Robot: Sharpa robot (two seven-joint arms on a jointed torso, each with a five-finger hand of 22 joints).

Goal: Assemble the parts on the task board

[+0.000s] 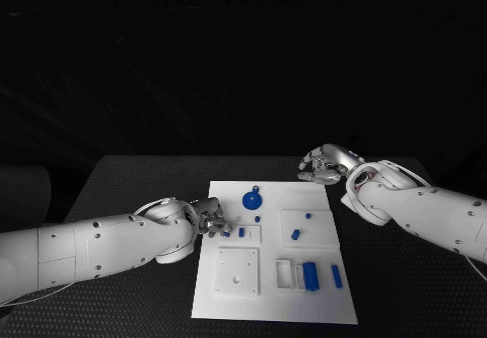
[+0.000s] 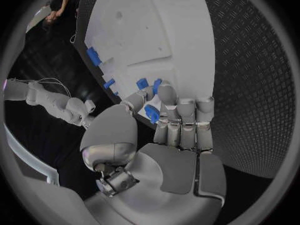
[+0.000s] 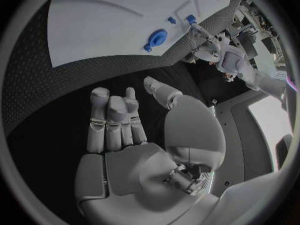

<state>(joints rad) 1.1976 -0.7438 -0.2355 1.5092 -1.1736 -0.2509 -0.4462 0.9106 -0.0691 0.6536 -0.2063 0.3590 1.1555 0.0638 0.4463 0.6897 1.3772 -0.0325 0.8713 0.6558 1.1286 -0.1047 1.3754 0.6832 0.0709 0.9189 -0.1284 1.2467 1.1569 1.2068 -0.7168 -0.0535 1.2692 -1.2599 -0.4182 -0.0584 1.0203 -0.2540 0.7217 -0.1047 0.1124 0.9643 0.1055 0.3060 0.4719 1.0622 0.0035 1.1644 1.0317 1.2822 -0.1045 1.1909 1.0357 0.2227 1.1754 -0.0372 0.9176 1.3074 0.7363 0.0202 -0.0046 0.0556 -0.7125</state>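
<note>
You can't read any words, numbers or signs here. The white task board [image 1: 272, 310], its blue parts [image 1: 310, 275] and the black surface [image 1: 142, 176] carry no writing you can make out.

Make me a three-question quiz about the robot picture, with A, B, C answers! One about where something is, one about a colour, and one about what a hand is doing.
1. Where is the right hand?
A. Flat on the middle of the task board
B. Over the black table, by the board's far corner
C. Touching the left arm

2. What colour is the round part on the board?
A. Red
B. Green
C. Blue

3. What is the left hand doing?
A. Pinching a small blue part in its fingers
B. Lifting the whole board
C. Lying flat and empty on the table

Answers:
1 B: the head view shows the hand off the white board, above the dark table.
2 C: the disc is plainly blue against the white.
3 A: the left wrist view shows the blue piece between thumb and fingers.
</note>
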